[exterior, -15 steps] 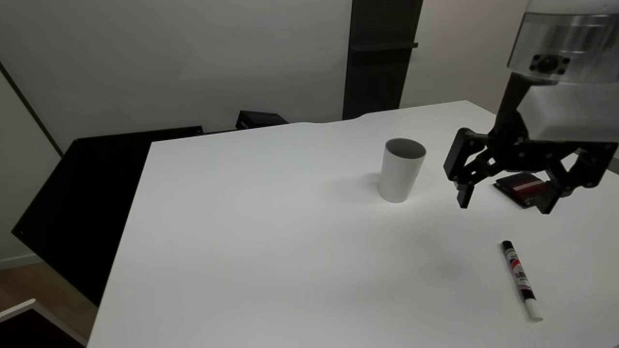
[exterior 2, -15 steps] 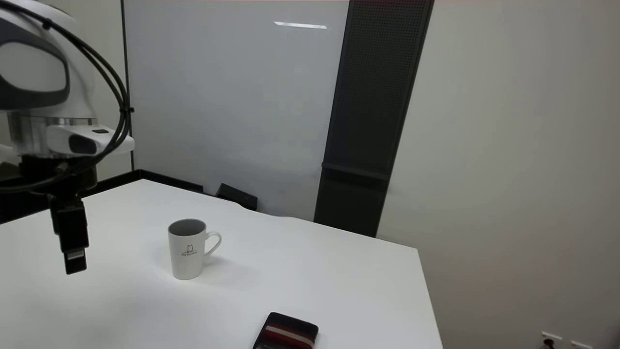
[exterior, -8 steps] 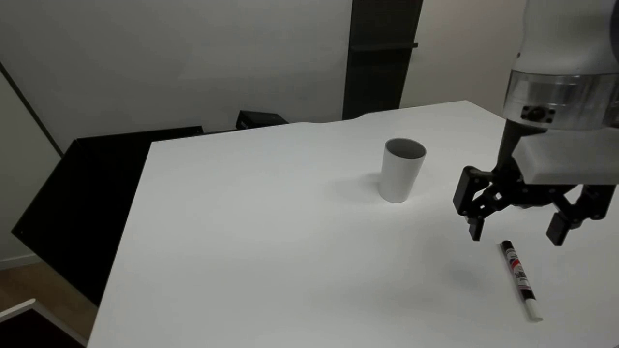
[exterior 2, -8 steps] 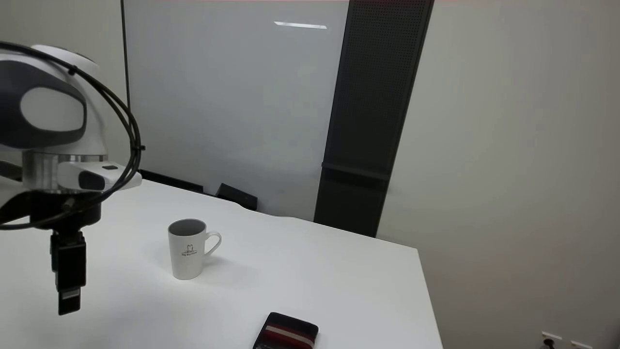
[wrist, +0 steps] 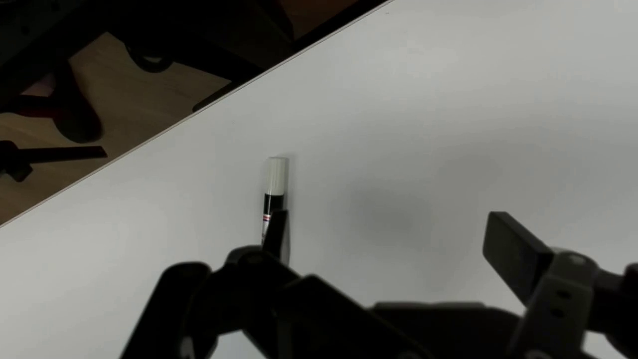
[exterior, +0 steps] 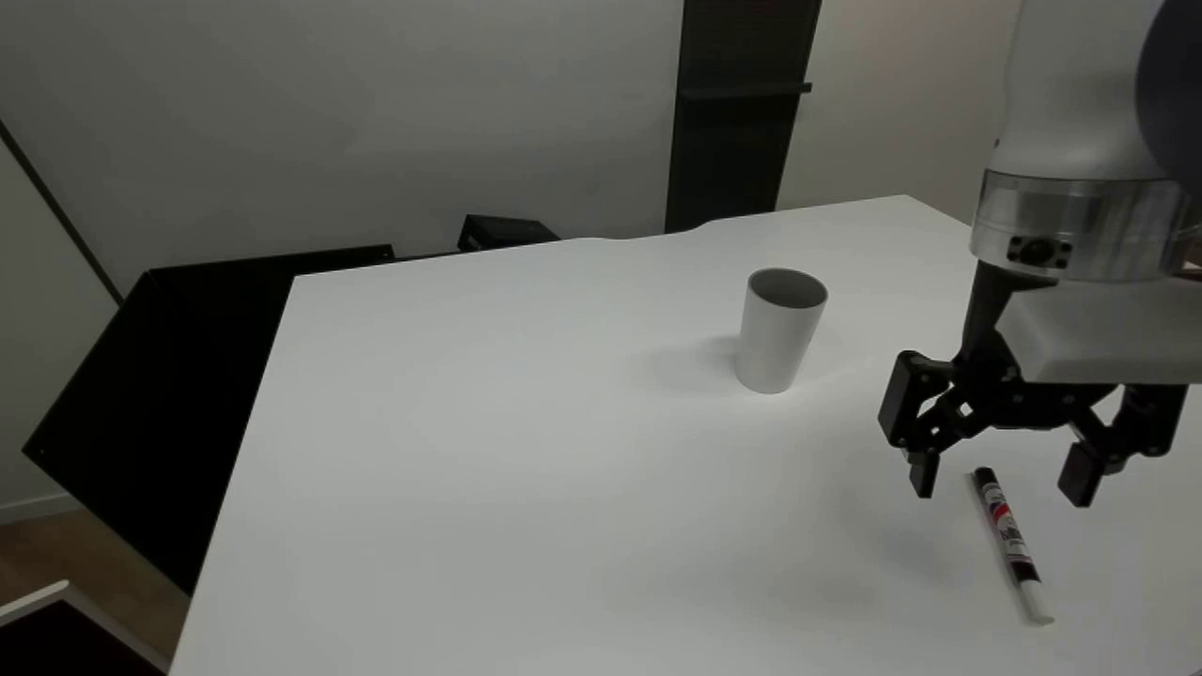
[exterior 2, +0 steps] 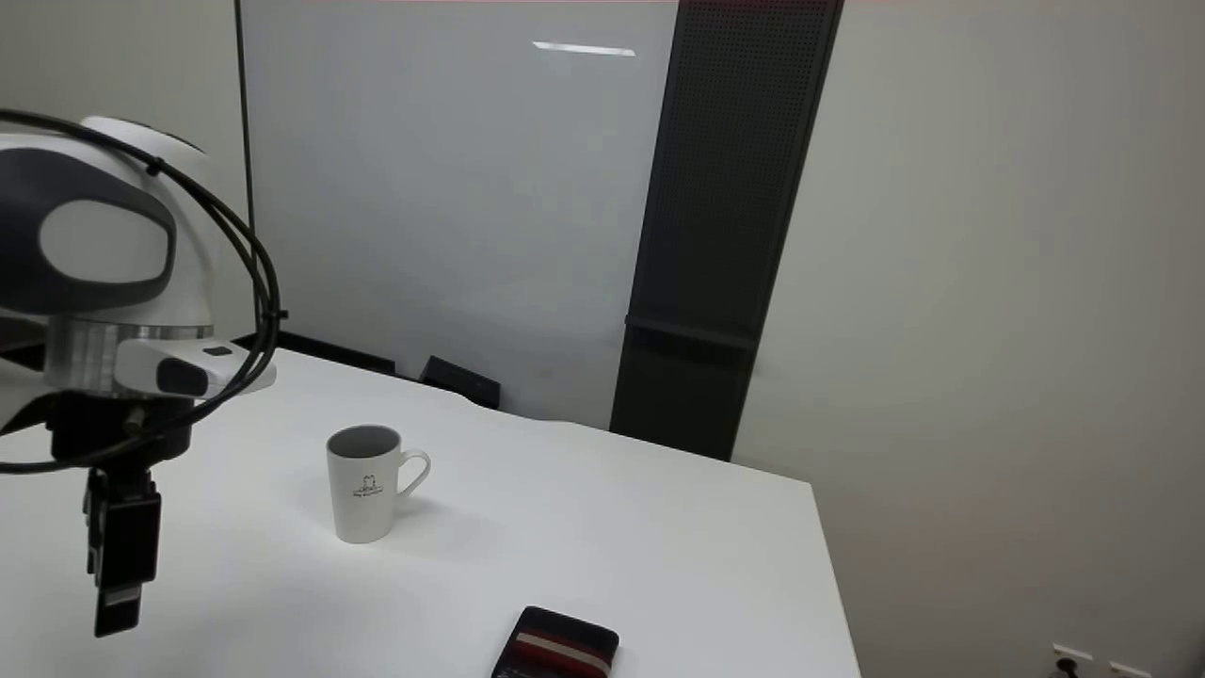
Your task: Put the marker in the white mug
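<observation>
Lying on table [exterior: 470,469] below spread pincer [exterior: 1002,488]: marker [exterior: 1009,540], partly hidden behind one finger [wrist: 275,232] in wrist view.

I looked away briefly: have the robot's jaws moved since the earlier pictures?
Yes, downward: in both exterior views, the jaws now appear lower in the picture against the white mug, which stayed put.

an office or a lab, hard to tell which: robot arm [exterior 2: 104,240] over a plain white surface [exterior 2: 659,527], glossy wall panel [exterior 2: 452,207], dark perforated strip [exterior 2: 717,226], wall socket [exterior 2: 1069,662].
</observation>
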Available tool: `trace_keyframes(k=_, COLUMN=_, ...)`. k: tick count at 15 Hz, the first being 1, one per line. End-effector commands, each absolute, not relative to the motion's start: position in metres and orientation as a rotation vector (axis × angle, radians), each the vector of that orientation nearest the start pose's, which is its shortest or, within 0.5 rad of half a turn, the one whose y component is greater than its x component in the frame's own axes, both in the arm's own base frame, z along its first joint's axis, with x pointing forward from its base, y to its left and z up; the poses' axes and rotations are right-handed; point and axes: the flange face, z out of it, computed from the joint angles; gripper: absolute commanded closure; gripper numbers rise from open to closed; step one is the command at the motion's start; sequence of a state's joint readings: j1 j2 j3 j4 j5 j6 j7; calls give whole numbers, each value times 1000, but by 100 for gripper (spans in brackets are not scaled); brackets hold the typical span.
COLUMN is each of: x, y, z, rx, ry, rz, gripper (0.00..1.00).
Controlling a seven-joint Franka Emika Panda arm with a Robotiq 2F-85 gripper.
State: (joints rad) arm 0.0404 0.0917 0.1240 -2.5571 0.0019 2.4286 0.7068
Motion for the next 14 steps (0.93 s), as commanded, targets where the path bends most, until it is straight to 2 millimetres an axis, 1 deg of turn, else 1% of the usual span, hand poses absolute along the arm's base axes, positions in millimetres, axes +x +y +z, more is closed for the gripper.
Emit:
trace_keyframes(k=1, x=421, y=68, z=219, rx=-3082, ry=867, rz=294, gripper=0)
trace_keyframes(k=4, x=420, y=55, z=216, rx=-3022, ry=974, rz=233, gripper=0)
trace_keyframes(k=6, x=418, y=46, z=211, rx=-2976, ry=1043, rz=145, gripper=0)
trace_keyframes(k=8, x=415, y=39, z=201, rx=-2961, ry=1090, rz=94, gripper=0)
trace_keyframes(k=10, x=410, y=31, z=192, rx=-2963, ry=1128, rz=70, gripper=0)
trace_keyframes(k=14, x=400, y=18, z=174, rx=-2996, ry=1216, rz=83, gripper=0)
